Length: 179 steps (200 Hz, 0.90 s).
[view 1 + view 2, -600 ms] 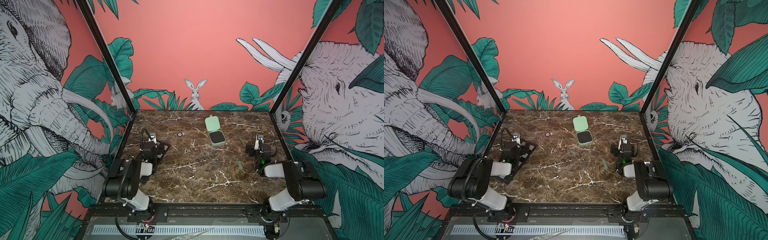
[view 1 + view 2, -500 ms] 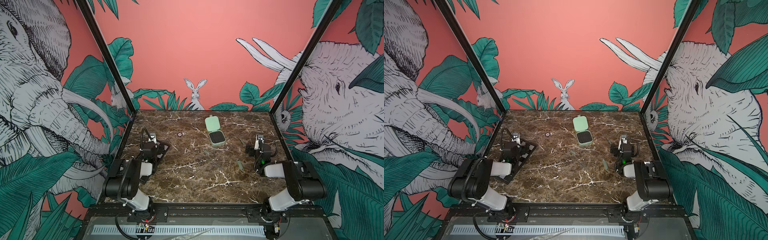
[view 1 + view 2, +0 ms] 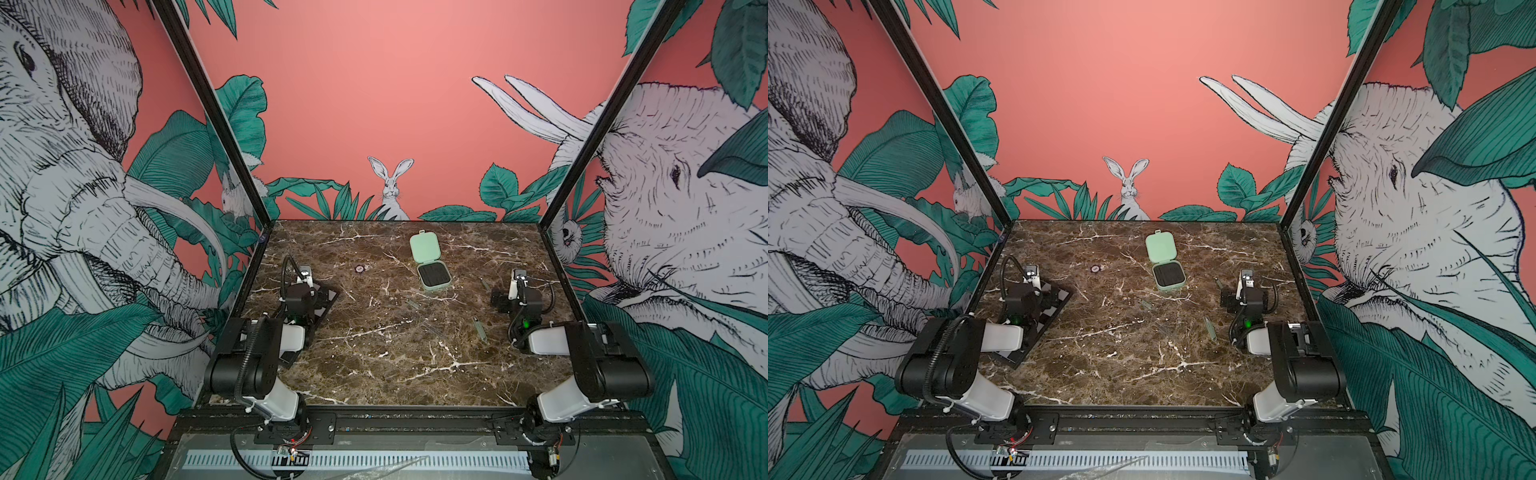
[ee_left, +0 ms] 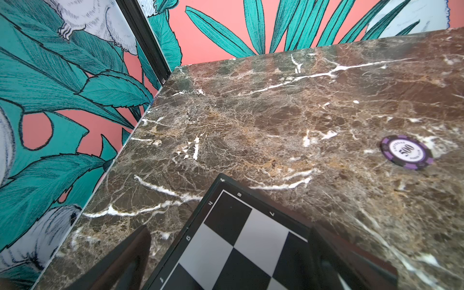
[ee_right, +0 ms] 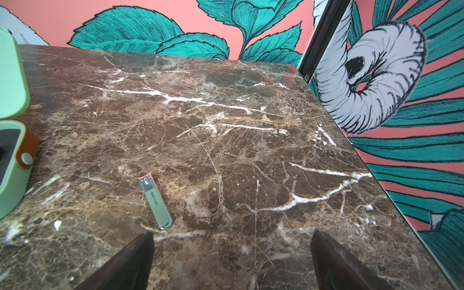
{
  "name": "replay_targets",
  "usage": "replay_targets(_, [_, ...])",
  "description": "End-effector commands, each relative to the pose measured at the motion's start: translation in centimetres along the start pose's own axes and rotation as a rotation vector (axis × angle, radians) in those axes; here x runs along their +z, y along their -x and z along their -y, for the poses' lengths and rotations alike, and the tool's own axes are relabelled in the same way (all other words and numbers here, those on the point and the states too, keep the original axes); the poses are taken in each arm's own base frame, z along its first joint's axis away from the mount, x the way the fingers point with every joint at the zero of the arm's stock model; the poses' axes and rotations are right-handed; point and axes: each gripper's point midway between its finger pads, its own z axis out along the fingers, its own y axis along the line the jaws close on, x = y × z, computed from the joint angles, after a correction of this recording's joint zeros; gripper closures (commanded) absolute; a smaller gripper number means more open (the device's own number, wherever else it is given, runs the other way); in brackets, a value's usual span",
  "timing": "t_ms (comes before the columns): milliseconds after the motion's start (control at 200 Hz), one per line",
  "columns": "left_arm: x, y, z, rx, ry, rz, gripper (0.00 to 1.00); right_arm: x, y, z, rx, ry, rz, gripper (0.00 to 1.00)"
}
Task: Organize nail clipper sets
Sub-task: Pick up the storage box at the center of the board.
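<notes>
The nail clipper set's mint-green case (image 3: 428, 262) lies open at the back middle of the marble table in both top views (image 3: 1165, 262), its lid standing up, tilted back, behind the dark ribbed insert. Thin grey-green tools lie loose in front of it (image 3: 412, 304) and toward the right (image 3: 479, 328). A green nail clipper (image 5: 155, 203) lies just ahead of my right gripper (image 5: 232, 251), which is open and empty over bare marble, right of the case (image 5: 10, 175). My left gripper (image 4: 229, 251) is open and empty above the corner of the checkered board (image 4: 233, 241) at the left (image 3: 306, 272).
A purple poker chip (image 4: 406, 152) lies on the marble between the board and the case (image 3: 359, 269). Patterned walls close off the table at the back and both sides. Both arms are folded low at the front corners.
</notes>
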Motion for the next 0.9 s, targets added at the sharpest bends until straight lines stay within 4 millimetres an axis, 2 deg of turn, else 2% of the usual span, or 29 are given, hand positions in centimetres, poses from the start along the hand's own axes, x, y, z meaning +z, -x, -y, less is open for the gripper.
replay_targets(0, [-0.3, 0.7, -0.1, -0.014, 0.007, 0.032, 0.01, 0.0, 1.4, 0.1, 0.001, 0.001, 0.044, 0.01])
replay_targets(335, [-0.3, 0.6, -0.1, -0.013, 0.007, 0.03, 0.01, 0.0, 1.4, 0.1, 0.001, 0.001, 0.044, 0.01])
replay_targets(420, [-0.5, 1.3, -0.3, -0.015, 0.016, 0.058, 0.01, -0.1, 1.6, 0.2, 0.005, -0.006, 0.052, 0.01])
replay_targets(490, [-1.2, 2.3, -0.9, -0.01, 0.033, 0.041, 0.01, -1.5, 2.6, 1.2, 0.022, -0.042, 0.093, 0.01])
replay_targets(545, [-2.2, 3.0, -2.1, -0.04, 0.082, -0.047, 0.01, -3.2, 3.9, 2.0, 0.041, -0.067, 0.14, 0.01])
replay_targets(605, [-3.4, 5.1, -3.8, -0.102, 0.145, -0.116, 0.01, -5.2, 5.4, 2.6, 0.056, -0.078, 0.184, 0.01])
replay_targets(655, [-4.2, 7.0, -4.1, -0.139, 0.14, -0.121, 0.0, -6.7, 6.4, 3.6, 0.117, -0.109, 0.198, 0.01])
replay_targets(725, [-4.9, 9.5, -3.3, -0.215, 0.073, -0.102, 0.01, -8.8, 7.0, 6.2, 0.298, -0.222, 0.138, 0.01])
replay_targets(775, [-5.1, 11.2, -1.3, -0.266, -0.056, -0.111, 0.01, -10.1, 6.9, 7.4, 0.415, -0.285, 0.046, 0.01])
replay_targets(835, [-4.9, 13.0, 1.6, -0.307, -0.216, -0.141, 0.01, -10.7, 7.6, 6.1, 0.457, -0.209, -0.047, 0.01])
replay_targets(890, [-4.5, 14.4, 4.3, -0.353, -0.349, -0.181, 0.14, -10.7, 8.1, 3.9, 0.493, -0.079, -0.097, 0.04])
